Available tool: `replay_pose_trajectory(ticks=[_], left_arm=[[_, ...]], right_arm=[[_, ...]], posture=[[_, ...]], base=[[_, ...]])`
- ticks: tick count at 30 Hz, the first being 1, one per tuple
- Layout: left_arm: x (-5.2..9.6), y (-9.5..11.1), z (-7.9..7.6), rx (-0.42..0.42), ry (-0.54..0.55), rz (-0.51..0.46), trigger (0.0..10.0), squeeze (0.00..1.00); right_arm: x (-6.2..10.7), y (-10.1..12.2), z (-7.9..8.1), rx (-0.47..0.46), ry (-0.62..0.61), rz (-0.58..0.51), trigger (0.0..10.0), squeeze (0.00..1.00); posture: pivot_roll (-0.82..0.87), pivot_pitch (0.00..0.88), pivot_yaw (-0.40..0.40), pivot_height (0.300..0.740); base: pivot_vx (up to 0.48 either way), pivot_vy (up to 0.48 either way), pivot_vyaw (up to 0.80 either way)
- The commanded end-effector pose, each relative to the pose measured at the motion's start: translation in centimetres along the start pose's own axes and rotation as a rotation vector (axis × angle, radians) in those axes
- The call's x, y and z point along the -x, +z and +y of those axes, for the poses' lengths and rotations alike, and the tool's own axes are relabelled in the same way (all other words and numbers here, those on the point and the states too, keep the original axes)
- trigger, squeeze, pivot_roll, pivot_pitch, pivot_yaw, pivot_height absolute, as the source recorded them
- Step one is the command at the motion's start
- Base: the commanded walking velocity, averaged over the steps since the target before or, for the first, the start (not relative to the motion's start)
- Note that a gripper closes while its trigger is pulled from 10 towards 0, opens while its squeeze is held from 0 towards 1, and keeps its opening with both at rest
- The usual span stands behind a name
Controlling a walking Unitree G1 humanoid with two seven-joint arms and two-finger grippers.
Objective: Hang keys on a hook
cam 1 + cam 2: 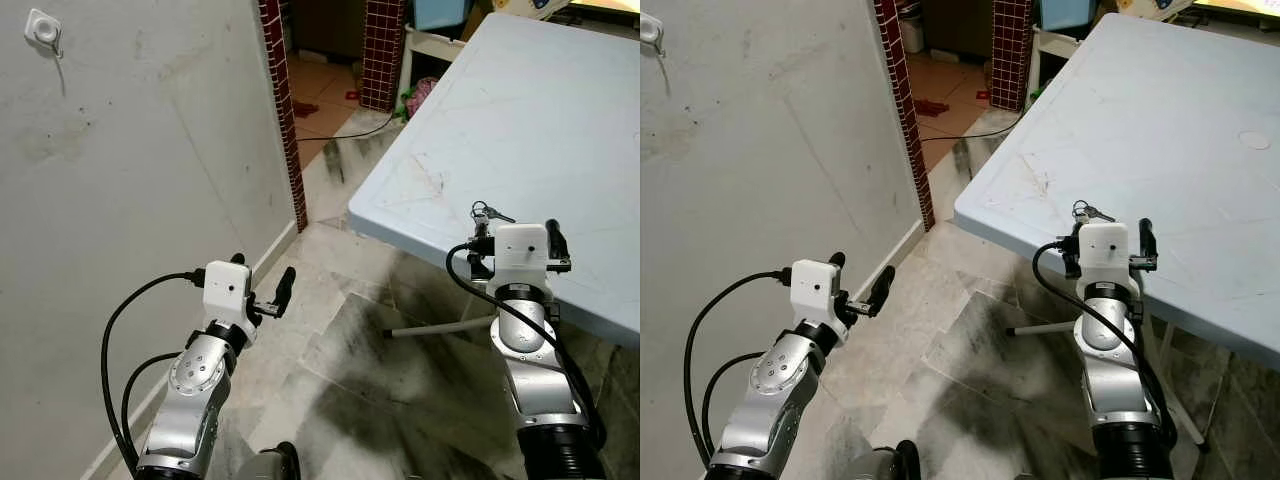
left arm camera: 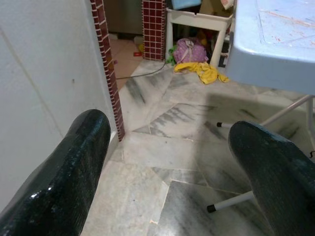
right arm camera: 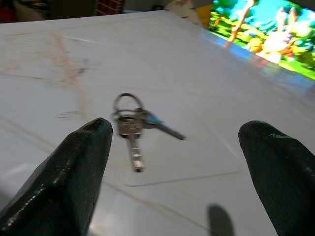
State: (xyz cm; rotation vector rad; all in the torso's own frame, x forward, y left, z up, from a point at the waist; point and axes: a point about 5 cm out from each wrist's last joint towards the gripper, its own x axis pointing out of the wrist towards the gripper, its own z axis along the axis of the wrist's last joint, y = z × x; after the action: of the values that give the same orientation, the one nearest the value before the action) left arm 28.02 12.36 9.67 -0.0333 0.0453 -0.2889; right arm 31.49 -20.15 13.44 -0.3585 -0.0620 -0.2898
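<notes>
Two keys (image 3: 134, 125) on a ring lie flat on the table (image 1: 540, 130), just ahead of the right gripper (image 3: 172, 162), fingers spread wide. Best lower squarely, pinching the ring; the hook (image 1: 43, 30) waits on the wall.

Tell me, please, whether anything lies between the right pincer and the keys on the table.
Nothing visible does: the keys lie alone on the bare table, just ahead of the open right pincer.
</notes>
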Motion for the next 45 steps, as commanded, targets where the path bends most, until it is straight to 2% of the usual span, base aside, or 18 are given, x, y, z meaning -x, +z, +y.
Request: replay_pose_trajectory(ticks=[1,2,3,5,6,7,9,16,17,18,19,33,45], left_arm=[[0.2,-0.4,0.2,0.001,0.007,0.014,10.0,0.00],[0.2,-0.4,0.2,0.001,0.007,0.014,10.0,0.00],[0.3,-0.4,0.2,0.000,0.006,0.015,10.0,0.00],[0.4,-0.4,0.2,-0.001,0.006,0.017,10.0,0.00],[0.5,-0.5,0.2,-0.002,0.006,0.019,10.0,0.00],[0.7,-0.5,0.3,-0.003,0.007,0.021,10.0,0.00],[1.1,-0.6,0.2,-0.001,0.001,0.029,10.0,0.00],[1.5,-0.3,-0.2,0.000,-0.024,0.029,10.0,0.00],[1.5,-0.3,-0.2,0.000,-0.024,0.029,10.0,0.00],[1.5,-0.3,-0.2,0.000,-0.024,0.029,10.0,0.00],[1.5,-0.3,-0.2,-0.001,-0.024,0.030,10.0,0.00],[1.9,0.2,0.1,-0.015,-0.032,0.027,10.0,0.00],[3.6,0.3,1.5,-0.137,-0.191,0.072,10.0,0.00]], right_arm=[[-0.2,0.1,0.8,-0.003,0.044,-0.003,10.0,0.67],[-0.4,0.1,1.1,-0.007,0.054,0.001,10.0,0.51],[-1.1,0.2,1.4,-0.011,0.060,0.009,10.0,0.40],[-1.5,0.3,1.5,-0.007,0.063,0.014,10.0,0.40],[-1.7,0.3,1.5,-0.014,0.061,0.018,10.0,0.31],[-2.1,0.4,1.6,-0.017,0.063,0.019,10.0,0.27],[-3.0,0.5,1.6,-0.011,0.061,0.027,10.0,0.24],[-4.0,0.3,1.6,-0.013,0.040,0.051,10.0,0.20],[-4.1,0.2,1.6,-0.019,0.041,0.054,6.4,0.20],[-4.1,0.2,1.7,-0.020,0.041,0.054,6.4,0.20],[-4.1,0.2,1.7,-0.024,0.041,0.056,0.0,0.20],[-5.0,-0.4,2.1,-0.046,0.080,0.079,0.0,0.20],[-4.9,-1.0,2.0,-0.032,0.099,0.079,0.0,0.17]], posture=[[-0.02,0.136,0.077,0.740],[-0.02,0.144,0.078,0.740],[-0.02,0.151,0.079,0.740],[-0.02,0.151,0.079,0.740],[-0.01,0.160,0.081,0.740],[0.00,0.167,0.083,0.740],[0.01,0.174,0.085,0.740],[0.03,0.193,0.095,0.740],[0.03,0.194,0.097,0.740],[0.03,0.194,0.097,0.740],[0.03,0.194,0.097,0.740],[0.04,0.195,0.090,0.740],[0.03,0.193,0.074,0.740]], base=[[0.000,0.000,0.00],[0.000,0.000,0.00],[0.000,0.000,0.00],[0.000,0.000,0.00],[0.000,0.000,0.00],[0.000,0.000,0.00],[0.000,0.000,0.00],[0.000,0.000,0.00],[0.000,0.000,0.00],[0.000,0.000,0.00],[0.000,0.000,0.00],[0.000,0.000,0.00],[0.000,0.000,0.00]])
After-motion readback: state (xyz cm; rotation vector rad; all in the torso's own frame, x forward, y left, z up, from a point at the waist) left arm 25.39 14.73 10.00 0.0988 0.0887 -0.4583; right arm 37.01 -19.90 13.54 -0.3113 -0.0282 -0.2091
